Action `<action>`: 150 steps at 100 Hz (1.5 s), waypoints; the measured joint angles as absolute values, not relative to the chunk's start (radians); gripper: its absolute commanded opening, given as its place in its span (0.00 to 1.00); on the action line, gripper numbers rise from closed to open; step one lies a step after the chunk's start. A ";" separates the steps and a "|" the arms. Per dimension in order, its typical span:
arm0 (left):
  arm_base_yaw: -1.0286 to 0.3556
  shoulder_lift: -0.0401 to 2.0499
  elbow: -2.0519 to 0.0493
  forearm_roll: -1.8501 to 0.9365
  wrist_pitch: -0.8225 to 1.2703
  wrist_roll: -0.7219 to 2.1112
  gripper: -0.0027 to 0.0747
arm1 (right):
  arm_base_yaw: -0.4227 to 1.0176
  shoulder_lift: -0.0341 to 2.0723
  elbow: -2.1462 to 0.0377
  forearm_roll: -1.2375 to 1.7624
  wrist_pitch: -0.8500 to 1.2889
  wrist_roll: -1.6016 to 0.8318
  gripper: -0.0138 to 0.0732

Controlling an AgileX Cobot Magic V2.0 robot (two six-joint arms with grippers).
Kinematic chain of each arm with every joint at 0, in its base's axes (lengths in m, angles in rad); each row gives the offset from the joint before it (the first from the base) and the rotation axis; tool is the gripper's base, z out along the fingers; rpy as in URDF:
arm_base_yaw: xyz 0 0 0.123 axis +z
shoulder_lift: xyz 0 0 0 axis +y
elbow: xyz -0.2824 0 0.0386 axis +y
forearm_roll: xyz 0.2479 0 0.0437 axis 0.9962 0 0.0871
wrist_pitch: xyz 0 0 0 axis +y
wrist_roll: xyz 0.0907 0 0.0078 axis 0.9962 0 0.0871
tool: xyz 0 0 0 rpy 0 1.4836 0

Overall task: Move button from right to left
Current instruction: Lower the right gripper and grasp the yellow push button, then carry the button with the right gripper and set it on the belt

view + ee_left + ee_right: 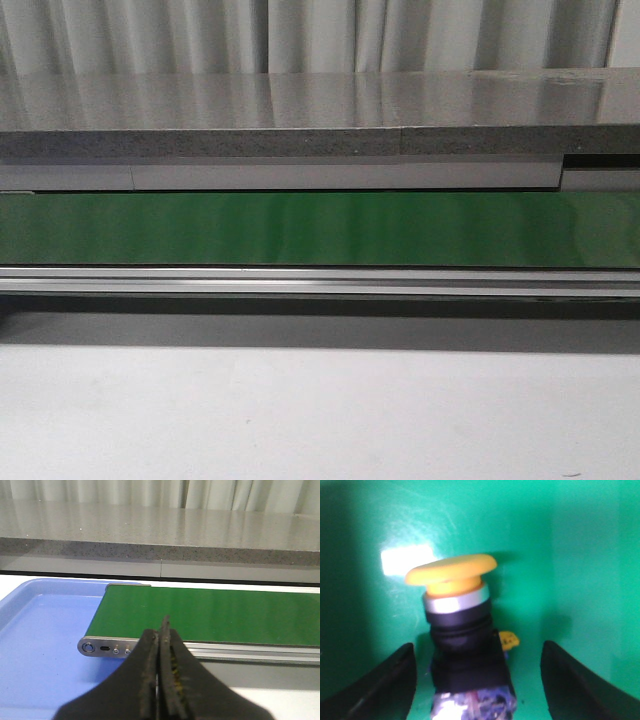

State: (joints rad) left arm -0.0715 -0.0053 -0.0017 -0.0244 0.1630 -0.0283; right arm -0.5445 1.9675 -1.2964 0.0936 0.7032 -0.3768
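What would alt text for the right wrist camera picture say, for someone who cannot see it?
A push button with a yellow-orange mushroom cap, silver collar and black body lies on a shiny green surface, between the two open black fingers of the right end effector, which do not touch it.

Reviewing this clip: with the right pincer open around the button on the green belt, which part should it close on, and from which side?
Judging from the right wrist view, grip the button by its black blocky body, below the silver collar. The right pincer is open with a finger on either side of the body, so closing straight in should work. The wide yellow cap overhangs and would probably slip.
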 measured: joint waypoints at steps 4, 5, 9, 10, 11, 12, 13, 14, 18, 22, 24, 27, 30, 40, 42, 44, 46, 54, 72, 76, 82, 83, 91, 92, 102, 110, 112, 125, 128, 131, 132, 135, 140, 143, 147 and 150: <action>-0.071 -0.005 -0.002 -0.024 0.163 -0.028 0.01 | -0.544 1.974 -1.296 0.094 0.695 -0.377 0.75; -0.071 -0.005 -0.002 -0.024 0.163 -0.028 0.01 | -0.544 1.975 -1.296 0.094 0.692 -0.379 0.75; -0.071 -0.005 -0.002 -0.024 0.163 -0.028 0.01 | -0.544 1.976 -1.296 0.096 0.690 -0.379 0.72; -0.071 -0.005 -0.002 -0.024 0.163 -0.028 0.01 | -0.544 1.976 -1.296 0.095 0.688 -0.379 0.70; -0.071 -0.005 -0.002 -0.024 0.163 -0.028 0.01 | -0.544 1.976 -1.296 0.095 0.688 -0.379 0.69; -0.071 -0.005 -0.002 -0.024 0.163 -0.028 0.01 | -0.544 1.976 -1.297 0.095 0.686 -0.379 0.69; -0.071 -0.005 -0.002 -0.024 0.163 -0.028 0.01 | -0.544 1.976 -1.297 0.095 0.686 -0.379 0.67; -0.071 -0.005 -0.002 -0.024 0.163 -0.028 0.01 | -0.544 1.976 -1.297 0.095 0.684 -0.379 0.65; -0.071 -0.005 -0.002 -0.024 0.163 -0.028 0.01 | -0.544 1.978 -1.299 0.095 0.680 -0.379 0.59; -0.071 -0.005 -0.002 -0.024 0.163 -0.028 0.01 | -0.544 1.977 -1.299 0.096 0.680 -0.379 0.52; -0.071 -0.005 -0.002 -0.024 0.163 -0.028 0.01 | -0.546 1.977 -1.299 0.096 0.680 -0.379 0.50; -0.071 -0.005 -0.002 -0.024 0.163 -0.028 0.01 | -0.547 1.977 -1.299 0.098 0.680 -0.380 0.47; -0.071 -0.005 -0.002 -0.024 0.163 -0.028 0.01 | -0.549 1.977 -1.299 0.098 0.680 -0.380 0.45; -0.071 -0.005 -0.002 -0.024 0.163 -0.028 0.01 | -0.561 1.977 -1.299 0.101 0.680 -0.380 0.44; -0.071 -0.005 -0.002 -0.024 0.163 -0.028 0.01 | -0.561 1.977 -1.299 0.101 0.680 -0.380 0.44; -0.071 -0.005 -0.002 -0.024 0.163 -0.028 0.01 | -0.566 1.977 -1.299 0.102 0.682 -0.380 0.44; -0.071 -0.005 -0.002 -0.024 0.163 -0.028 0.01 | -0.568 1.977 -1.299 0.103 0.684 -0.380 0.44; -0.071 -0.005 -0.002 -0.024 0.163 -0.028 0.01 | -0.584 1.965 -1.299 0.124 0.705 -0.382 0.44; -0.071 -0.005 -0.002 -0.024 0.163 -0.028 0.01 | -0.630 1.855 -1.299 0.222 0.771 -0.353 0.44; -0.071 -0.005 -0.002 -0.024 0.163 -0.028 0.01 | -0.636 1.820 -1.299 0.229 0.787 -0.352 0.44; -0.071 -0.005 -0.002 -0.024 0.163 -0.028 0.01 | -0.638 1.776 -1.299 0.237 0.811 -0.352 0.44; -0.071 -0.005 -0.002 -0.024 0.163 -0.028 0.01 | -0.638 1.765 -1.299 0.237 0.814 -0.352 0.44; -0.071 -0.005 -0.002 -0.024 0.163 -0.028 0.01 | -0.630 1.712 -1.299 0.251 0.850 -0.352 0.44; -0.071 -0.005 -0.002 -0.024 0.163 -0.028 0.01 | -0.627 1.707 -1.299 0.253 0.852 -0.352 0.44; -0.071 -0.005 -0.002 -0.024 0.163 -0.028 0.01 | -0.585 1.653 -1.299 0.264 0.884 -0.350 0.44; -0.071 -0.005 -0.002 -0.024 0.163 -0.028 0.01 | -0.528 1.634 -1.299 0.272 0.906 -0.350 0.44; -0.071 -0.005 -0.002 -0.024 0.163 -0.028 0.01 | -0.512 1.631 -1.299 0.271 0.908 -0.350 0.44; -0.071 -0.005 -0.002 -0.024 0.163 -0.028 0.01 | -0.415 1.630 -1.299 0.277 0.932 -0.350 0.44; -0.071 -0.005 -0.002 -0.024 0.163 -0.028 0.01 | -0.395 1.630 -1.299 0.279 0.932 -0.350 0.44; -0.071 -0.005 -0.002 -0.024 0.163 -0.028 0.01 | -0.375 1.630 -1.299 0.282 0.928 -0.350 0.44; -0.071 -0.005 -0.002 -0.024 0.163 -0.028 0.01 | -0.371 1.630 -1.299 0.282 0.925 -0.350 0.44; -0.071 -0.005 -0.002 -0.024 0.163 -0.028 0.01 | -0.358 1.630 -1.299 0.285 0.920 -0.350 0.44; -0.071 -0.005 -0.002 -0.024 0.163 -0.028 0.01 | -0.340 1.630 -1.299 0.285 0.903 -0.350 0.44; -0.071 -0.005 -0.002 -0.024 0.163 -0.028 0.01 | -0.335 1.630 -1.299 0.285 0.891 -0.350 0.44; -0.071 -0.005 -0.002 -0.024 0.163 -0.028 0.01 | -0.328 1.635 -1.299 0.285 0.883 -0.350 0.44; -0.071 -0.005 -0.002 -0.024 0.163 -0.028 0.01 | -0.325 1.640 -1.299 0.285 0.875 -0.350 0.43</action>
State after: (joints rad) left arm -0.0715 -0.0053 -0.0017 -0.0244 0.1630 -0.0283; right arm -0.3253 1.6402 -1.2987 0.2848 0.8749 -0.3500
